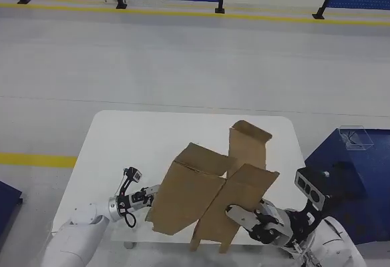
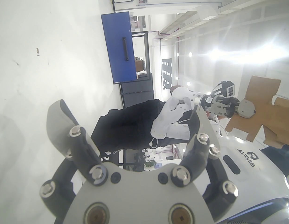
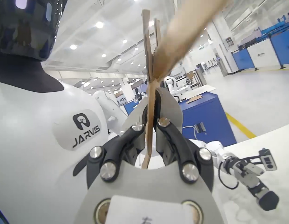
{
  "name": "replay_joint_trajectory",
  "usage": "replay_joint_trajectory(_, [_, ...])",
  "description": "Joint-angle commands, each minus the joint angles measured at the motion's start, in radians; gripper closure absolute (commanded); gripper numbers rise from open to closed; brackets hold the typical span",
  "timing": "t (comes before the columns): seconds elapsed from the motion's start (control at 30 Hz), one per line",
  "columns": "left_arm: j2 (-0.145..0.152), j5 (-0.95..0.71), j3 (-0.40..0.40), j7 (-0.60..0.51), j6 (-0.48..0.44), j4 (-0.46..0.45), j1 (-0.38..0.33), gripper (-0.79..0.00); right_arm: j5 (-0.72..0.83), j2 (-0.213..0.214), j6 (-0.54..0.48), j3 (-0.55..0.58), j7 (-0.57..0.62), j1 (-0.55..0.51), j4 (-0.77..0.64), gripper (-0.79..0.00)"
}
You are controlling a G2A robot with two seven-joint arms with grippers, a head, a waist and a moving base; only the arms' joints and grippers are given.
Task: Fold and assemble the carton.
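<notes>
The right gripper (image 3: 151, 117) is clamping its two fingers together on a thin edge of the carton (image 3: 186, 31), and the cardboard is running straight between the pads with no gap showing. In the top view this gripper (image 1: 243, 215) is sitting at the lower right of the frame, gripping the bottom flap of the brown carton (image 1: 202, 190). The carton is hanging tilted above the near edge of the white table (image 1: 128, 140), around the lower centre of the frame. It is being held partly unfolded: one broad panel is slanting down to the left, a second is leaning right over the gripper, and a narrower flap is standing up behind them toward the table's far right corner.

The left gripper (image 2: 129, 122) is holding its fingers (image 2: 60, 117) wide apart with nothing between them. In the top view it (image 1: 151, 193) is lying at the lower left of the frame, just beside the carton's left edge; whether it is touching the cardboard cannot be told.

A blue cabinet (image 1: 355, 173) is standing at the right of the frame beside the table. A yellow line (image 1: 21, 159) is running along the floor at the left edge.
</notes>
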Motion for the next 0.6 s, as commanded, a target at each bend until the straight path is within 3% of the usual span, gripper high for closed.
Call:
replay_joint_trajectory(0.0, [0.0, 0.0, 0.0, 0.0, 0.0, 0.0, 0.0, -0.785, -0.022, 0.0, -0.002, 0.0, -0.013, -0.001, 0.0, 0.0])
replay_joint_trajectory(0.2, [0.0, 0.0, 0.0, 0.0, 0.0, 0.0, 0.0, -0.785, -0.022, 0.0, -0.002, 0.0, -0.013, -0.001, 0.0, 0.0])
replay_joint_trajectory(0.27, [0.0, 0.0, 0.0, 0.0, 0.0, 0.0, 0.0, -0.785, 0.067, -0.002, 0.054, -0.024, -0.047, -0.018, 0.0, 0.0])
replay_joint_trajectory(0.33, [0.0, 0.0, 0.0, 0.0, 0.0, 0.0, 0.0, -0.785, 0.365, -0.002, 0.194, -0.084, -0.049, -0.043, -0.023, 0.0])
replay_joint_trajectory(0.47, [0.0, 0.0, 0.0, 0.0, 0.0, 0.0, 0.0, -0.785, 0.989, 0.0, 0.514, -0.095, 0.035, -0.041, -0.024, 0.0])
replay_joint_trajectory(0.57, [0.0, 0.0, 0.0, 0.0, 0.0, 0.0, 0.0, -0.785, 1.342, 0.001, 0.756, -0.084, 0.145, -0.049, 0.003, 0.0])
